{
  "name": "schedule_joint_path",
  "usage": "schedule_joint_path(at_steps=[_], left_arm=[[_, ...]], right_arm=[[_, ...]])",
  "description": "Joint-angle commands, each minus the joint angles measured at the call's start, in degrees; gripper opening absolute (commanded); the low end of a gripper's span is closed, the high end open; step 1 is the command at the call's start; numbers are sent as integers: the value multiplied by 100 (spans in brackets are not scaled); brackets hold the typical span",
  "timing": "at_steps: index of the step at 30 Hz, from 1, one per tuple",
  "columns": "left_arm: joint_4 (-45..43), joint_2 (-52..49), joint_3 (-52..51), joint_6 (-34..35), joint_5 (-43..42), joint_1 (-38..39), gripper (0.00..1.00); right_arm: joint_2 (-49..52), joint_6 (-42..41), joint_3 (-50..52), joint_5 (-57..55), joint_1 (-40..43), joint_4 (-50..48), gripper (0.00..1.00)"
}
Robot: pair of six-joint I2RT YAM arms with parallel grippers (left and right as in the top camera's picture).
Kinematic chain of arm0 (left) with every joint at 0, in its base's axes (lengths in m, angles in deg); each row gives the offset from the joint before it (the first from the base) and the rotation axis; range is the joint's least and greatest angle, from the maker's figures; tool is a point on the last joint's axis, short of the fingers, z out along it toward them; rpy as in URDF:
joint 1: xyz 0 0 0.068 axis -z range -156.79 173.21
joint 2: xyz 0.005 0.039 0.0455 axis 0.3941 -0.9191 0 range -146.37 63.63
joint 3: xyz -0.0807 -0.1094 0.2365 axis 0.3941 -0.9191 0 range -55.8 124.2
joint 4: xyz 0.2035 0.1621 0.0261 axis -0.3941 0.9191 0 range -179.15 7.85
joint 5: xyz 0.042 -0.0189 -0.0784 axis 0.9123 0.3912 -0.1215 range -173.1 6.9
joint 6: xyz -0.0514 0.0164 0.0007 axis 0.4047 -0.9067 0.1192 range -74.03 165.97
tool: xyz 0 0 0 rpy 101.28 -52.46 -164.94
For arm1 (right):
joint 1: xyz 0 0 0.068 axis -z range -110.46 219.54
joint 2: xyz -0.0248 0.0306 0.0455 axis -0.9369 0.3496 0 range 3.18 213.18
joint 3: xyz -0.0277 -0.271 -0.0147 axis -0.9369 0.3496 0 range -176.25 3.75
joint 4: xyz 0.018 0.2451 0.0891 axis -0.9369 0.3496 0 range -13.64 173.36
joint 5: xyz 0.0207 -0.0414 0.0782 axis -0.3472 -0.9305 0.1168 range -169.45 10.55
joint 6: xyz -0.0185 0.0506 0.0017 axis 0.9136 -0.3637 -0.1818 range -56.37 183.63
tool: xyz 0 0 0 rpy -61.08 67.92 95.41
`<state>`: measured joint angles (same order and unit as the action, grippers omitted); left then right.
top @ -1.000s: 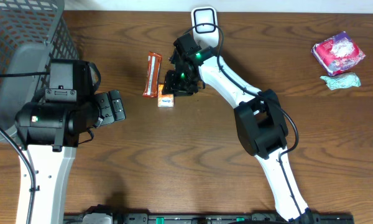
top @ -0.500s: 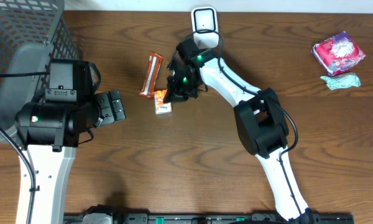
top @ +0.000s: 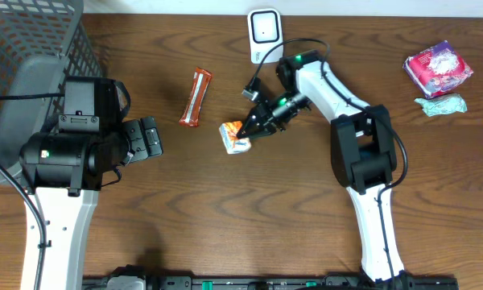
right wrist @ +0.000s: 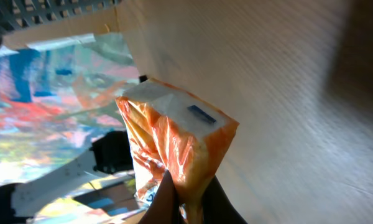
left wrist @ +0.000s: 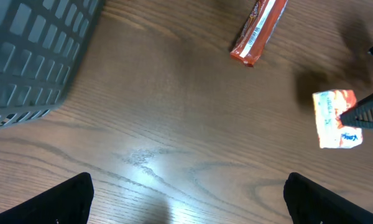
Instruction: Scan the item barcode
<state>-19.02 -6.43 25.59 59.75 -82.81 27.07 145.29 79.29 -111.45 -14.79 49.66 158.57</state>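
Near the middle of the wooden table (top: 322, 242), a small orange and white packet (top: 234, 137) is pinched in the right gripper (top: 249, 130), whose two fingers are closed on one crimped end of the wrapper. In the right wrist view the packet (right wrist: 174, 140) stands up from the fingertips (right wrist: 219, 205), its white top face bearing a small blue mark, and the film is creased where the jaws squeeze it. From the left wrist view its shadow falls apart from the packet (left wrist: 337, 119), so it seems to be lifted off the wood.

It looks light, soft and crinkly, with glossy film that could slip or twist. A hold on the sealed end suits it, since it leaves the printed faces uncovered, but the body may swing or sag.

The packet juts out beyond the gripper's tips, toward the left arm. A small white device (top: 263, 28), probably the scanner, stands at the far edge, near and beyond the gripper. The left gripper (top: 149, 137) rests wide open and empty, well apart, beside a grey basket (top: 16, 48). A red snack bar (top: 196, 97) lies near the packet.
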Motion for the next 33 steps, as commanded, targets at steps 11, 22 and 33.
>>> schedule_joint_path(at_steps=[11,22,33], left_arm=[[13,7,22,72,13,-7,98],[15,7,22,72,13,-7,98],[13,9,22,72,13,-7,98]], right_arm=[[50,-2284,20,-3657,162,-1121,13],[-507,-2806,-269,-5206,90,-835,39],[-1386,-2942,-269,-6354,-616,-789,40]])
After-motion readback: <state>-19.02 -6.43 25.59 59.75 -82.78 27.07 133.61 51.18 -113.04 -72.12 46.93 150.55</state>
